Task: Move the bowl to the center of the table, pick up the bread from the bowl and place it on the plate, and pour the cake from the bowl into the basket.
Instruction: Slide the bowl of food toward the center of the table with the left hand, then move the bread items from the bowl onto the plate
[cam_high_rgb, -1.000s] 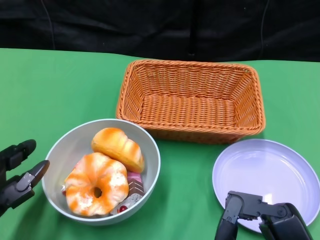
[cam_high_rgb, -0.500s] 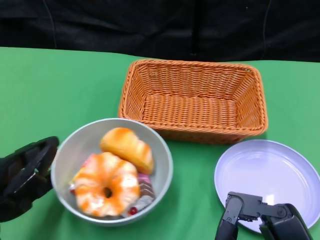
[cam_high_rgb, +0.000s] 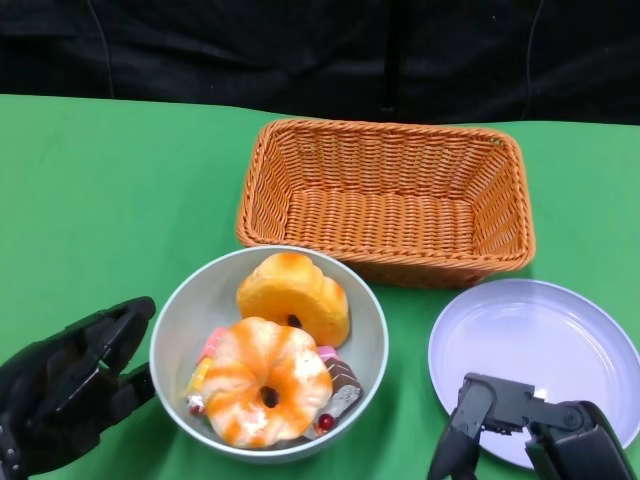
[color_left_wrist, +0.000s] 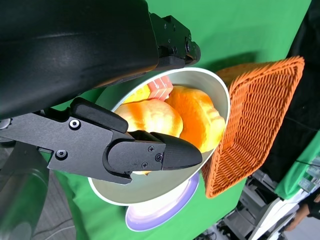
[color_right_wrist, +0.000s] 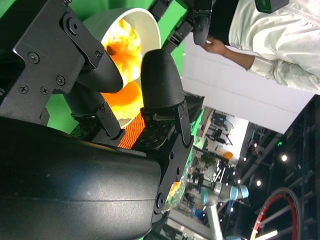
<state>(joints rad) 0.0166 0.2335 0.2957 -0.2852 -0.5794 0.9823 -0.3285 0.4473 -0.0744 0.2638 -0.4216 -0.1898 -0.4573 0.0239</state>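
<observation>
Bowl (cam_high_rgb: 180, 315) beside left hand (cam_high_rgb: 65, 385) (touching)

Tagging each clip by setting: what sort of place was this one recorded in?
Most likely a robotics lab or demo hall, not a kitchen. The table is draped in green cloth against a black backdrop; the right wrist view shows a person standing beside the table and an open hall with other machines behind.
</observation>
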